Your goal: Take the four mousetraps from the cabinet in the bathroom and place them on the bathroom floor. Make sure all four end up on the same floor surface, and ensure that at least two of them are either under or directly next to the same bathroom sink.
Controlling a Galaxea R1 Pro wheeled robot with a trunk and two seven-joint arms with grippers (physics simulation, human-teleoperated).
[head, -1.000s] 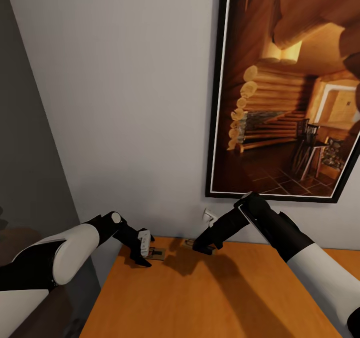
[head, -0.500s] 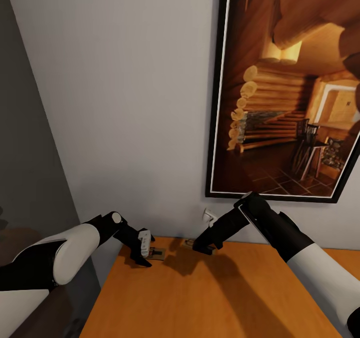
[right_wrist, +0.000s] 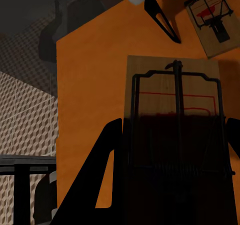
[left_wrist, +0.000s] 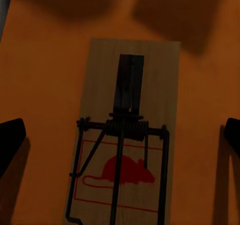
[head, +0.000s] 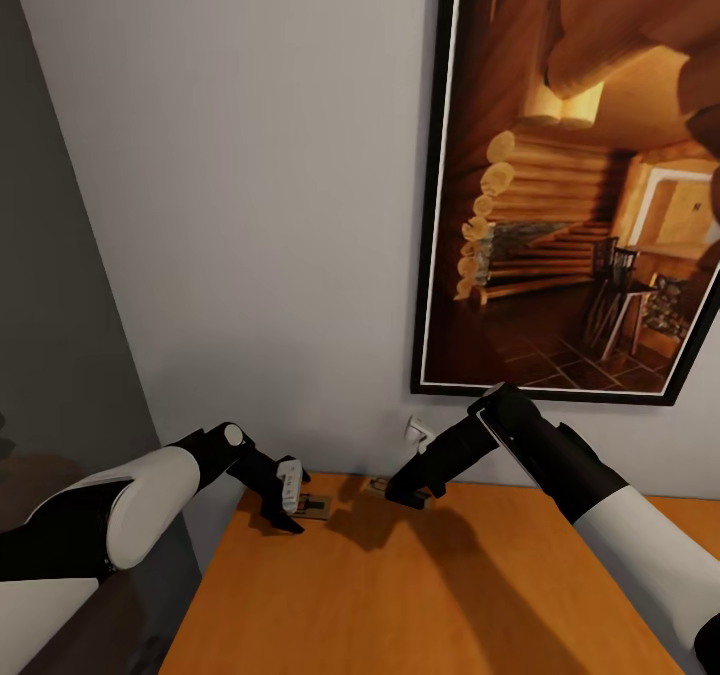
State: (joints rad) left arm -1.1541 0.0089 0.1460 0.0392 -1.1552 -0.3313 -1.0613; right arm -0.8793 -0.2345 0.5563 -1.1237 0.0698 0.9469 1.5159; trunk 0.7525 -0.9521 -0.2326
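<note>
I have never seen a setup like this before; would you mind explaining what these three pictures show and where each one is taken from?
These are simulator renders of a two-armed robot. The large picture comes from a camera on its head, looking down over both arms at an orange-brown cabinet standing against a wall with a framed picture. The other two come from cameras near each gripper. Two mousetraps lie on the cabinet top. The left gripper is open, its fingers either side of one mousetrap without touching it. The right gripper is at the other mousetrap, its fingers flanking the board; whether it grips is unclear.
</note>
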